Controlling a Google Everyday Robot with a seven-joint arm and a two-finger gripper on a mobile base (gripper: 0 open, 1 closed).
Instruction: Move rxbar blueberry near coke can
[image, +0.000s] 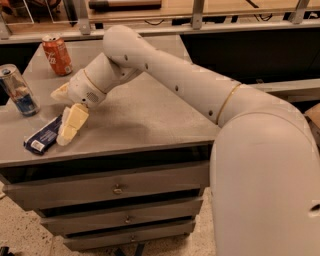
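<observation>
The rxbar blueberry (44, 136) lies flat near the front left edge of the grey cabinet top (150, 115), its white patch toward the front. My gripper (63, 109) hangs low just right of the bar, open, with its cream fingers spread. The lower finger (70, 125) rests by the bar's right end; the other finger (60, 92) is farther back. Nothing is held. The coke can (56, 54) stands upright at the back left, well apart from the bar.
A taller silver-and-blue can (19, 90) stands at the left edge, behind the bar. The cabinet has three drawers (117, 189) below the top. A metal railing (150, 25) runs along the back. My arm (200, 95) crosses over the right half of the top.
</observation>
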